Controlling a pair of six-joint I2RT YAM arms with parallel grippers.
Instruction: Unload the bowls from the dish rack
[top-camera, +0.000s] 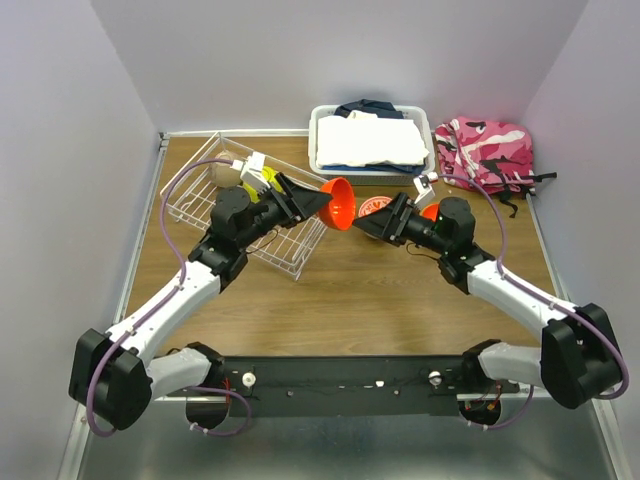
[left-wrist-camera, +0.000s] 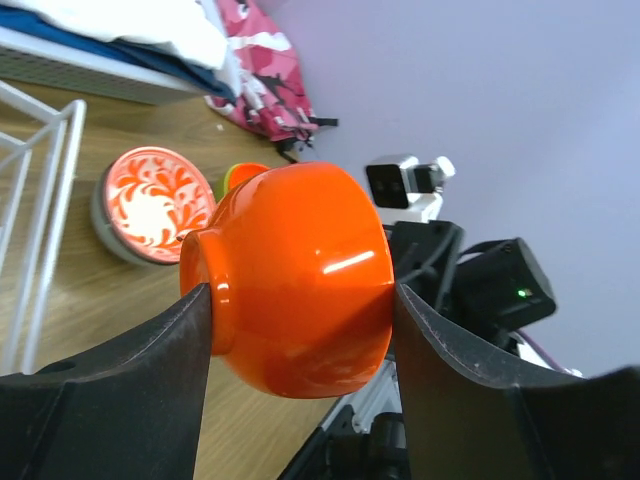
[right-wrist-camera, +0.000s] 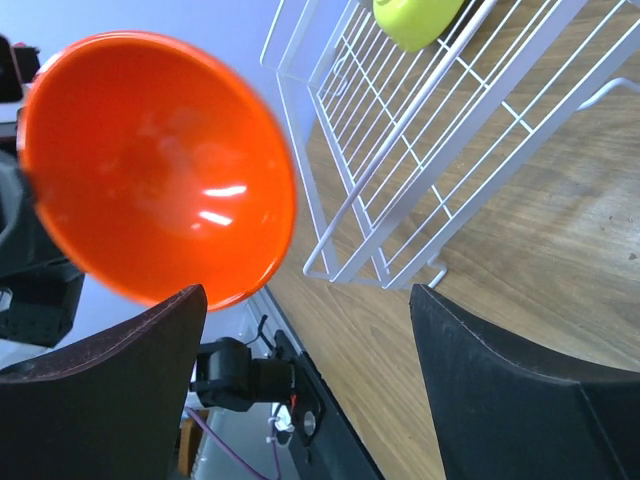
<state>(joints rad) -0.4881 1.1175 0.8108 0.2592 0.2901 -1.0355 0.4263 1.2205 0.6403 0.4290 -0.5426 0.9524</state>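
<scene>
My left gripper (left-wrist-camera: 300, 290) is shut on an orange bowl (left-wrist-camera: 290, 280), one finger on its foot and one on its rim. It holds the bowl (top-camera: 338, 203) on its side in the air just right of the white wire dish rack (top-camera: 240, 205). My right gripper (top-camera: 367, 224) faces the bowl's mouth (right-wrist-camera: 150, 165) with its jaws (right-wrist-camera: 305, 300) open and nothing between them. A lime-yellow bowl (right-wrist-camera: 415, 18) lies in the rack (right-wrist-camera: 450, 130). The red-patterned bowl (left-wrist-camera: 150, 200) stands on the table, with an orange bowl and a lime one (left-wrist-camera: 240, 176) to its right.
A white plastic bin of folded cloth (top-camera: 370, 140) stands at the back centre. A pink camouflage bag (top-camera: 487, 152) lies at the back right. Lavender-grey walls close in the table on the left, back and right.
</scene>
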